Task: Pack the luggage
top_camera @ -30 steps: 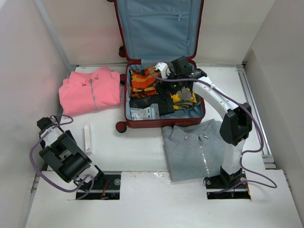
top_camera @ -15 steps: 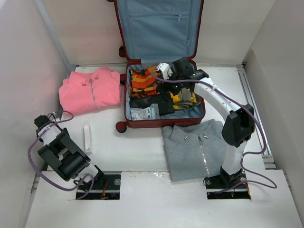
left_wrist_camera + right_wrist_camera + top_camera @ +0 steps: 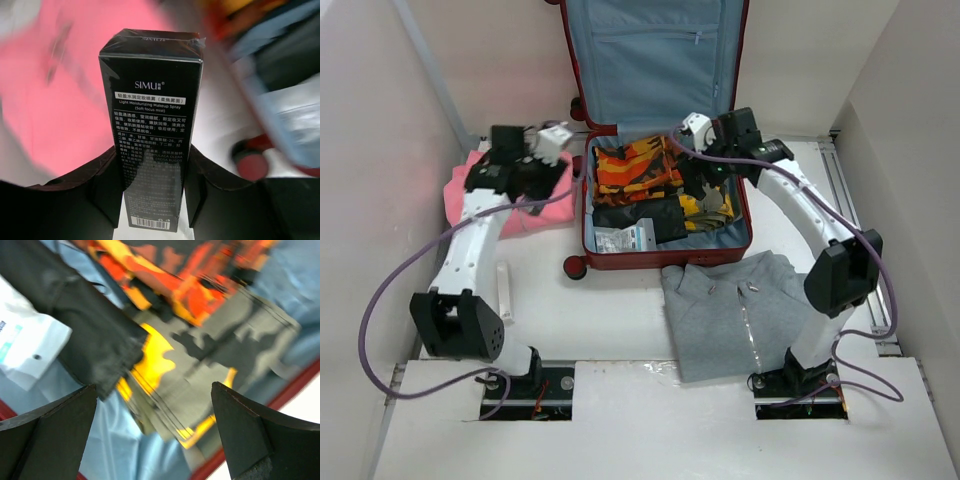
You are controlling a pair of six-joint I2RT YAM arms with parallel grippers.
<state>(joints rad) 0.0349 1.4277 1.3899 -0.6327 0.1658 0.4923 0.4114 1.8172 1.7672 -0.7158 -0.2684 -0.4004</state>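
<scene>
Lying open at the back of the table (image 3: 580,300), the luggage (image 3: 650,60) holds orange and black clothes (image 3: 635,170) and a white packet (image 3: 620,240). Right claw (image 3: 152,390) hangs open over them. Left claw (image 3: 152,170) grips a black box (image 3: 152,100) above the pink jacket (image 3: 510,205).

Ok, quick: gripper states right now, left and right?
Left gripper: closed on a black makeup-spray box.
Right gripper: open, empty, above the clothes in the luggage.
</scene>
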